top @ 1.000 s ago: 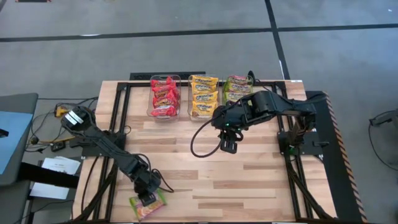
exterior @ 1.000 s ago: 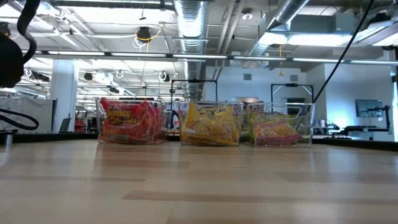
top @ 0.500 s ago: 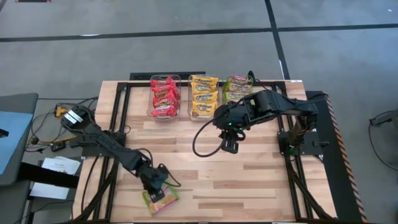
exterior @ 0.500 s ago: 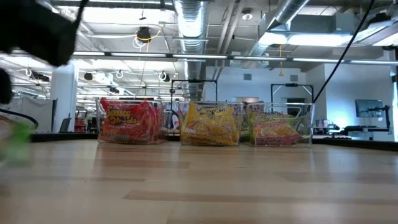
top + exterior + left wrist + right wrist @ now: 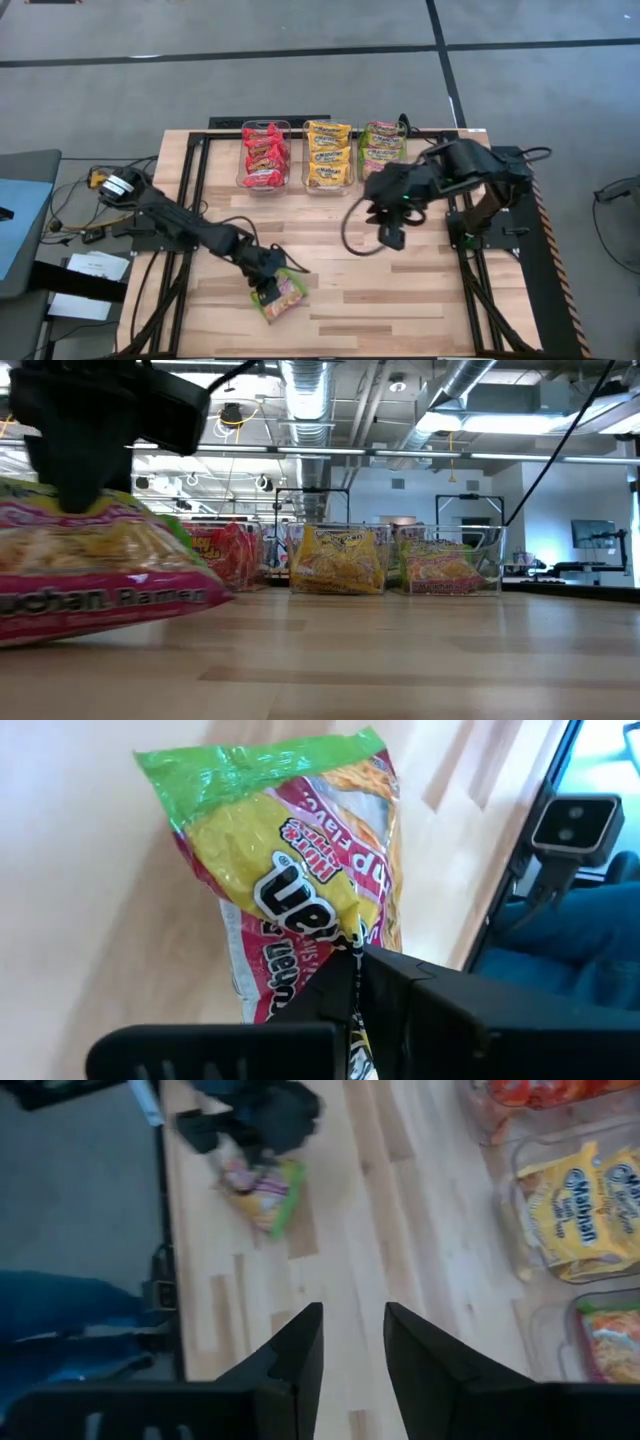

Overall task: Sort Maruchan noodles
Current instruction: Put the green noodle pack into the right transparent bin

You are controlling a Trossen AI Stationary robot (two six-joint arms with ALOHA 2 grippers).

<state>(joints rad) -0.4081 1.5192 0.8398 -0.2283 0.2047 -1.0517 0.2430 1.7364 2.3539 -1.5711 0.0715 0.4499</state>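
Near table front | left end effector (image 5: 266,292) carried green-and-pink packet (image 5: 284,296) inward

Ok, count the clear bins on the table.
3, in a row along the table's far edge: red packets' bin, yellow packets' bin, green-and-pink packets' bin, partly hidden by the right arm.
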